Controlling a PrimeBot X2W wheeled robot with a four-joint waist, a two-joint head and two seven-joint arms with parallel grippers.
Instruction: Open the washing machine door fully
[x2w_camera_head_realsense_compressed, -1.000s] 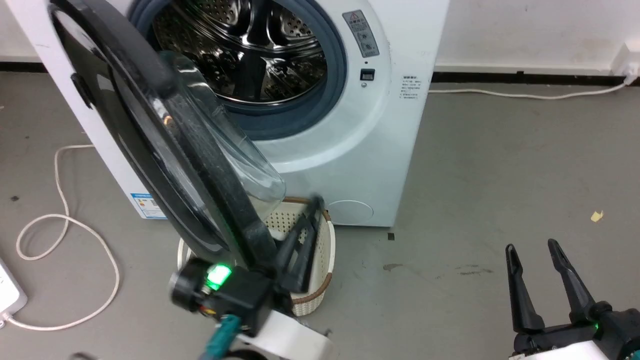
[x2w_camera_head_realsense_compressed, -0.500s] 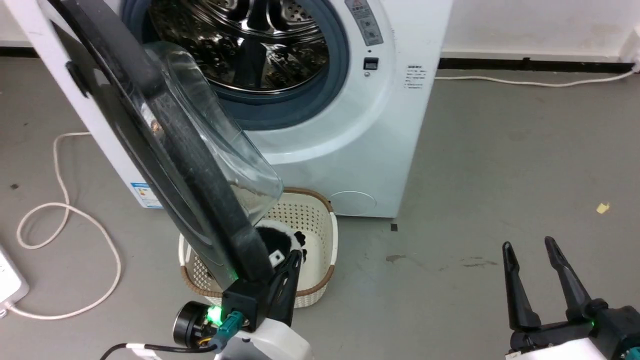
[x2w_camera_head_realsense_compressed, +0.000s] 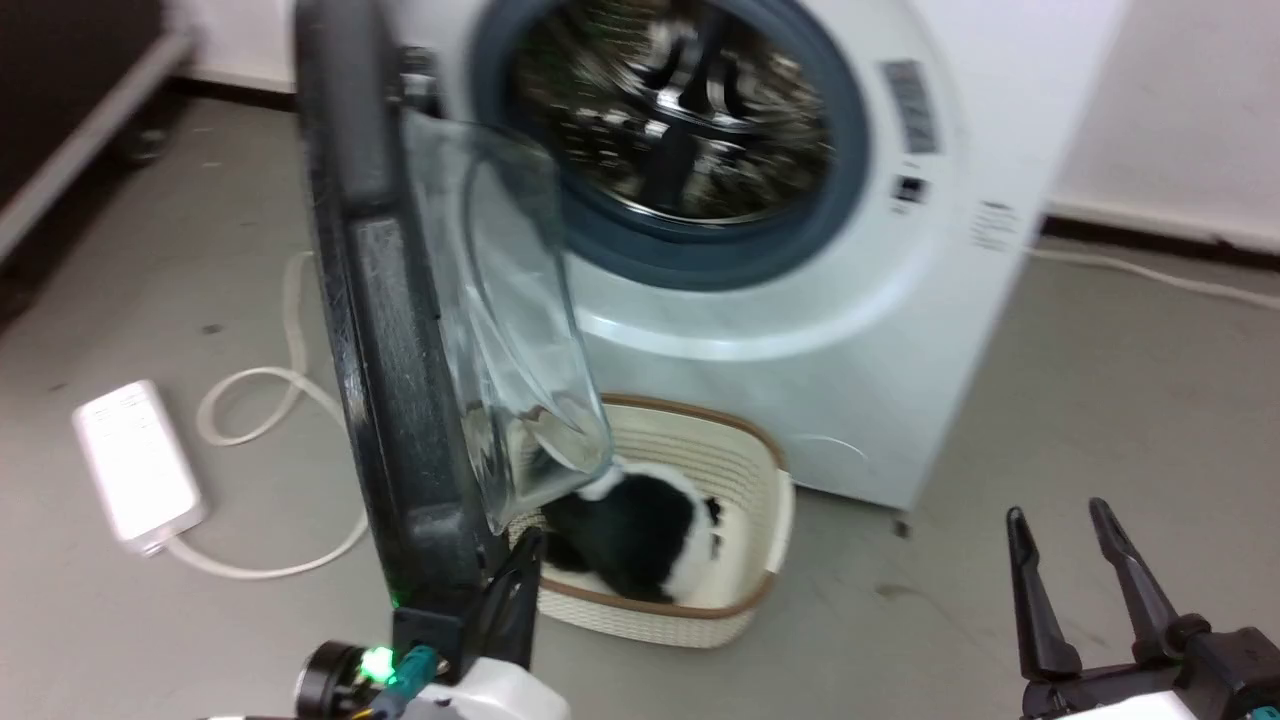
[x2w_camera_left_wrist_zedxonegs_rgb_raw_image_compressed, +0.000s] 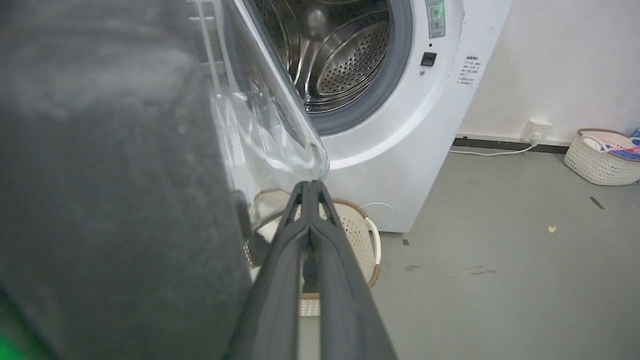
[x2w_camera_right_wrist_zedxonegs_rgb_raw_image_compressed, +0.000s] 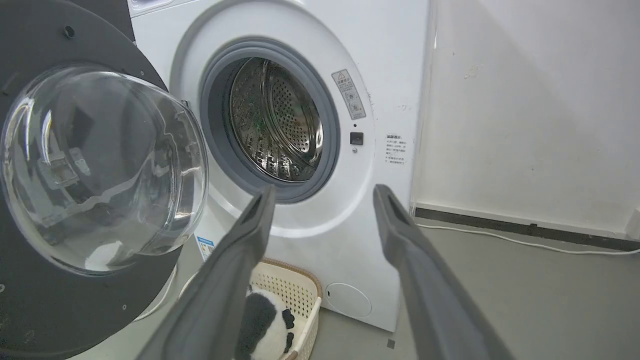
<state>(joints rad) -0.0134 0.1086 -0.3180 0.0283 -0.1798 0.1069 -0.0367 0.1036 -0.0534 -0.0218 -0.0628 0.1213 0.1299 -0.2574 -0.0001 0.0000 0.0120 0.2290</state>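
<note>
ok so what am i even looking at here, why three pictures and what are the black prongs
It is a wheeled robot with two arms, opening a washing machine door. One picture comes from a camera on its head, looking down; the other two come from cameras on its wrists, looking along each arm's two fingers. Those are the prongs. The left gripper has its jaws shut, holding nothing, right beside the door's lower edge. The right gripper hangs open and empty, away from the machine. The door stands swung out, the steel drum exposed. On the floor below sits a cream basket holding a black-and-white soft toy.
</note>
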